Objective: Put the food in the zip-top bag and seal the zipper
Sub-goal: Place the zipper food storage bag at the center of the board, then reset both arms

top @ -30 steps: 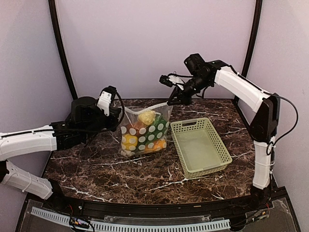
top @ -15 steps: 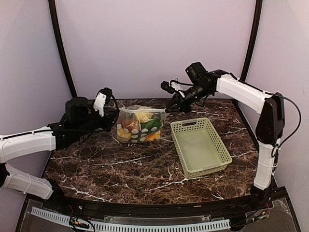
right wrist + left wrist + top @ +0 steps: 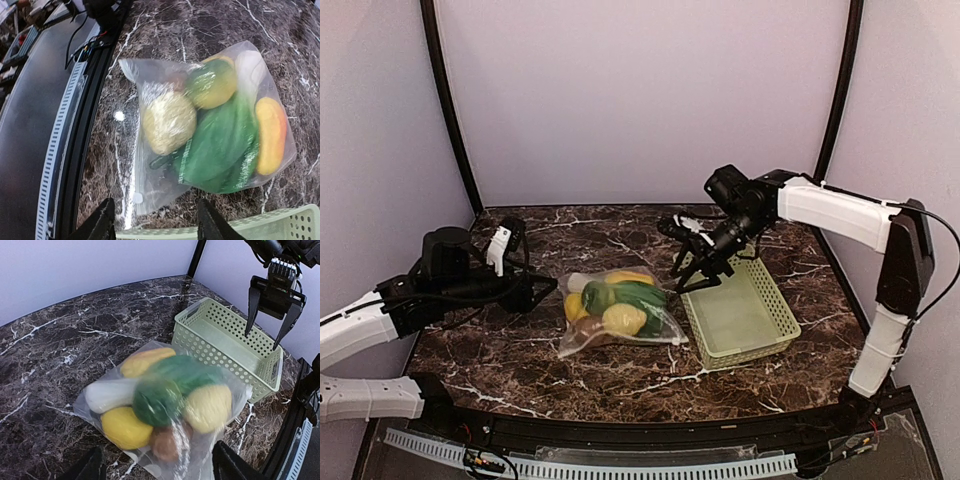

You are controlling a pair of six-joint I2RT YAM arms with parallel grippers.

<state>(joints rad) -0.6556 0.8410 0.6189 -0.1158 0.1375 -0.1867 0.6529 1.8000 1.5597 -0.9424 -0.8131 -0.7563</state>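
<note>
Just released from where it was held up between the two arms a second ago, the zip-top bag (image 3: 620,318) is now still dropping onto the dark marble worktop (image 3: 520,370), just beside the left side of the light green basket (image 3: 748,356). Both arms are drawn back from it. The left gripper (image 3: 528,292) is placed to the left of the bag, near it but apart from it. The right gripper (image 3: 694,278) is hung above the basket's left rim. Both sets of jaws are spread wide, and nothing is held in either. The food is seen packed together inside the bag: a pale yellow bumpy piece (image 3: 623,319), a green round fruit (image 3: 597,297), a long leek (image 3: 640,295) with its white end pointed left, a brown piece (image 3: 167,442) and an orange-yellow piece (image 3: 628,277). Every piece that can be seen is inside the plastic, so the filling step is judged to be done and the sealing step to be in hand. The zipper cannot be made out clearly in any view, and whether it is already pressed shut cannot be told. For the next move, the bag's mouth edge would have to be located. The film would then be steadied by one arm while the strip is pinched along its whole length by the other, with its jaws narrowed and kept low. The slippery film is judged likely to slide on the worktop if it is pushed rather than pinched.
</note>
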